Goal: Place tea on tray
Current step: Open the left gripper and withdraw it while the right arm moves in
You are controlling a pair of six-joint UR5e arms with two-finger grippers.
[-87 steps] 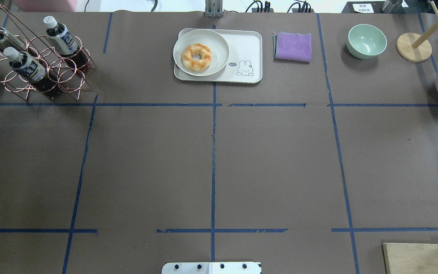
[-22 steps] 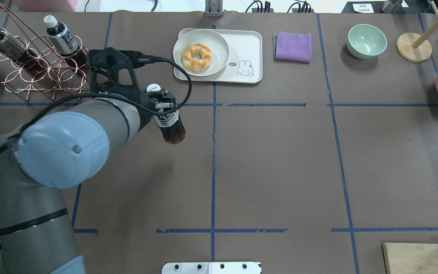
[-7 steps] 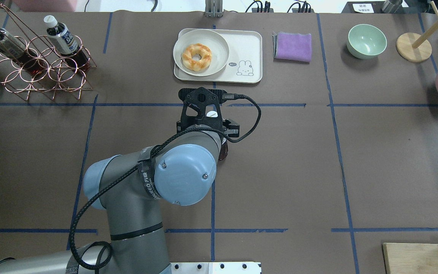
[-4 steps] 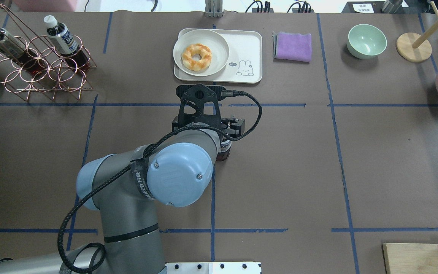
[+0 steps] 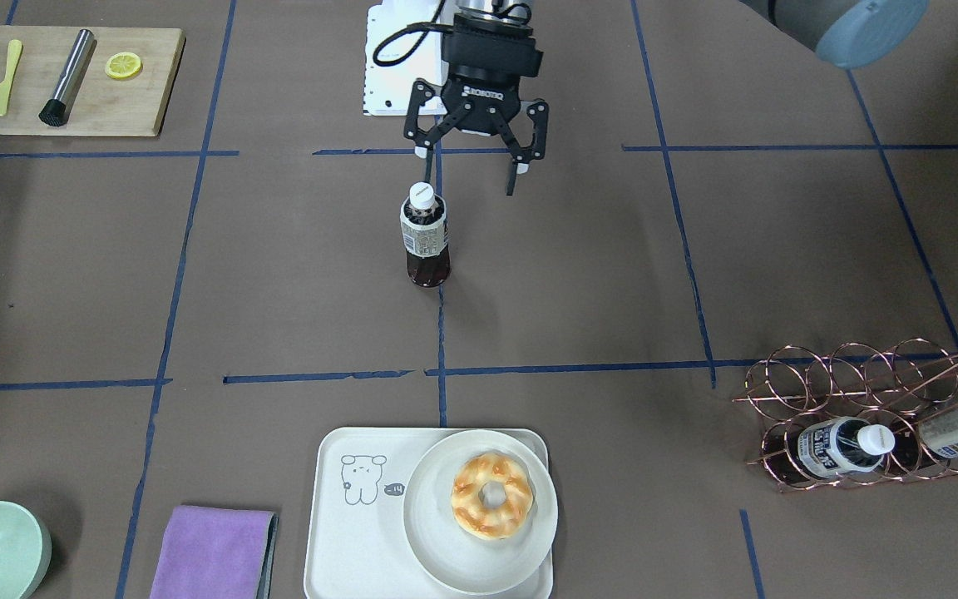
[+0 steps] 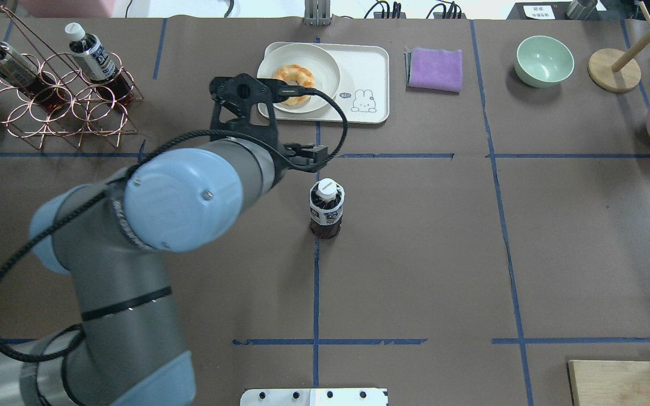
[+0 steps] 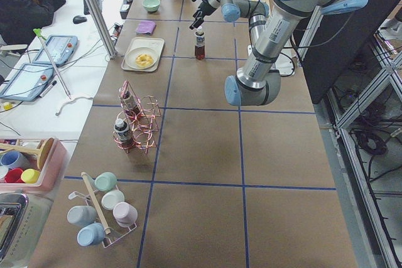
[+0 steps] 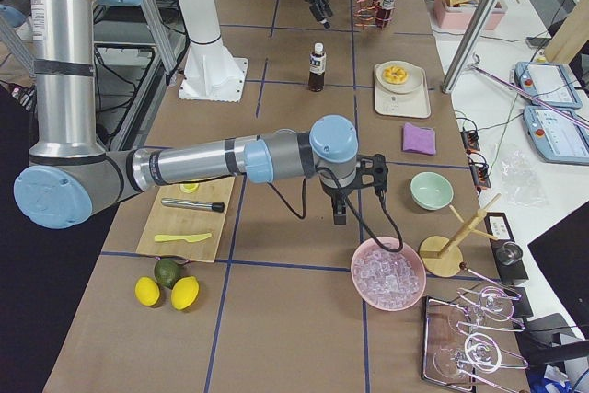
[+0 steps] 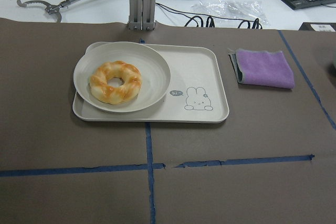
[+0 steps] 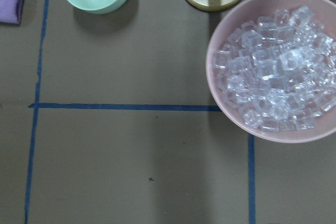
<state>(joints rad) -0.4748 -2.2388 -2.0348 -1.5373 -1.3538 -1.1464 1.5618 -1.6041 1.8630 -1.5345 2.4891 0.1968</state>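
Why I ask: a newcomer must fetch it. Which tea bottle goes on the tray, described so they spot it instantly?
On the brown table, follow the central blue tape line from the cream tray toward the middle. The tea bottle stands upright and alone on that line, unlike the two other bottles leaning in the copper rack.

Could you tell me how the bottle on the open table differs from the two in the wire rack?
The table bottle stands upright; the rack bottles lean. The table bottle stands free on the table; the rack bottles sit in the wire rack. All share white caps, printed labels and dark liquid.
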